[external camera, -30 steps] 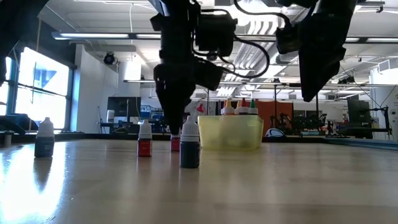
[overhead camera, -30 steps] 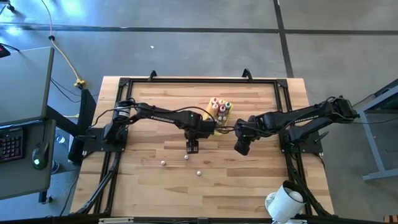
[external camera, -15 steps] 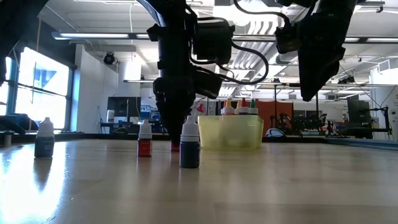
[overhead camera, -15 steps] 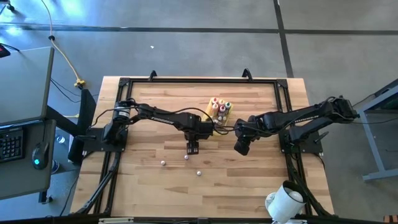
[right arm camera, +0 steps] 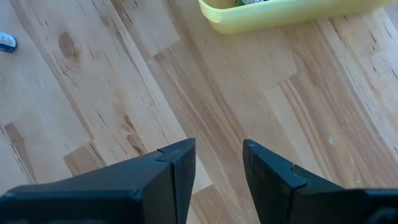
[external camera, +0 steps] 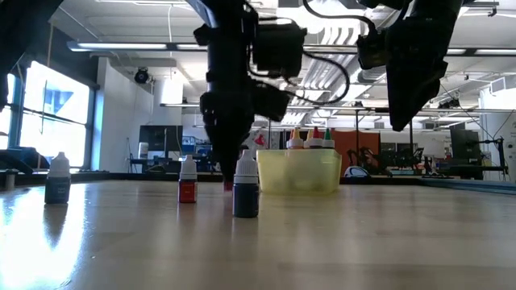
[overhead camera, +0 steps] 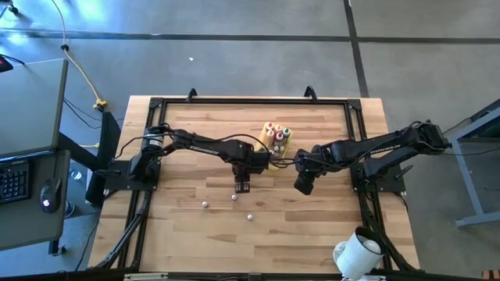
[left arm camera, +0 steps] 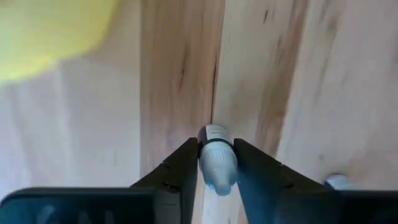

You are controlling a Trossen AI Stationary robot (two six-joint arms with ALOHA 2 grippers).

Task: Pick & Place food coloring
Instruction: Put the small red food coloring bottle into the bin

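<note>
Small food coloring bottles stand upright on the wooden table: three loose ones [overhead camera: 205, 204] [overhead camera: 233, 197] [overhead camera: 250, 217] near the middle, and several more inside the yellow tray [overhead camera: 266, 150], their caps [external camera: 310, 138] poking above its rim. My left gripper [overhead camera: 242, 186] points down just in front of the tray, shut on another bottle [left arm camera: 216, 155] with a whitish cap. My right gripper [overhead camera: 303, 186] hangs above the table to the tray's right, open, with bare wood between its fingers [right arm camera: 219, 162]. My left gripper pinches the bottle between its two fingers [left arm camera: 186, 171], on opposite sides of its upper body just below the cap [left arm camera: 217, 163]. The fingers come from above, pointing down. The bottle stays upright, and its reddish lower end [external camera: 228, 186] shows below the fingers at about table height. Whether it still touches the wood I cannot tell.
Black frame rails [overhead camera: 250, 100] run around the tabletop. A white container [overhead camera: 358, 251] sits at the near right corner. Off the table's left side there is a desk with a keyboard [overhead camera: 16, 178]. Bare wood lies toward the near edge and the left.
My left gripper has sunk a little over the bottle in front of the tray and its fingers have closed on it. The loose bottles and the tray have stayed where they were.
</note>
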